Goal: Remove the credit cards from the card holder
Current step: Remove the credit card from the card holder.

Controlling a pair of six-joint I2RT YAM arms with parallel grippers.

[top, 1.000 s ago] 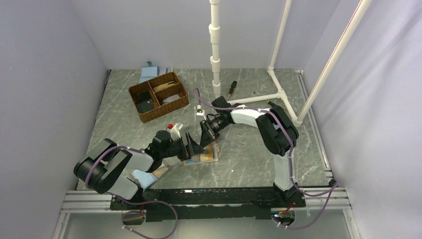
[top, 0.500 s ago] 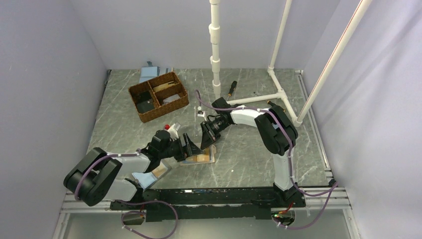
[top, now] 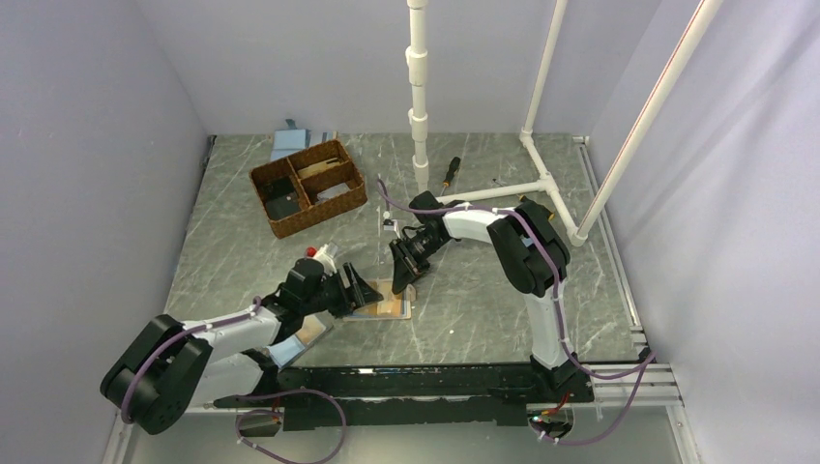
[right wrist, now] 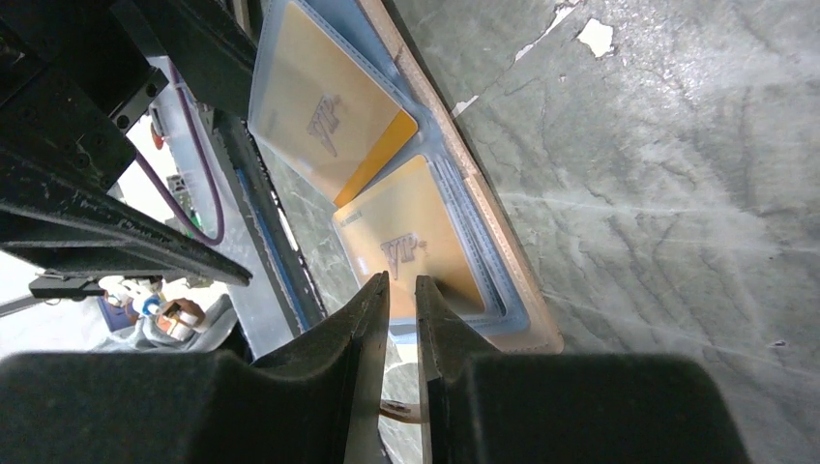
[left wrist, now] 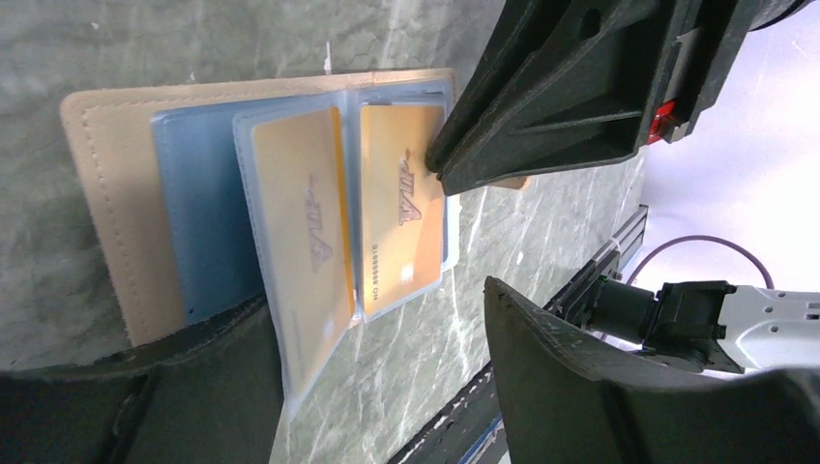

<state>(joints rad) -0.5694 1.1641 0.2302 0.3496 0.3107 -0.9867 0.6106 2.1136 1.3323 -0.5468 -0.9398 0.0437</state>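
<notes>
The card holder [top: 385,309] lies open on the table, light blue with tan edging [left wrist: 106,193]. Its clear sleeves hold two gold VIP cards [left wrist: 300,213] [left wrist: 401,213], which also show in the right wrist view [right wrist: 324,106] [right wrist: 416,242]. My left gripper [top: 363,290] is open, low at the holder's left side. One finger [left wrist: 145,396] rests at the holder's near edge; part of the holder is between the jaws [left wrist: 377,314]. My right gripper [top: 399,280] points down at the holder's far right. Its fingers are almost together, and their tips [right wrist: 401,280] touch the edge of the right-hand card [left wrist: 440,169].
A wicker basket [top: 309,186] with compartments stands at the back left, with a blue folder [top: 290,140] behind it. A white pipe frame [top: 419,106] rises at the back centre, a screwdriver [top: 451,172] beside it. Another blue-and-tan flat item [top: 290,343] lies under my left arm.
My left arm has drawn back toward the near left and stretched out lower. The holder has shifted slightly left and nearer. My right gripper has followed it down.
</notes>
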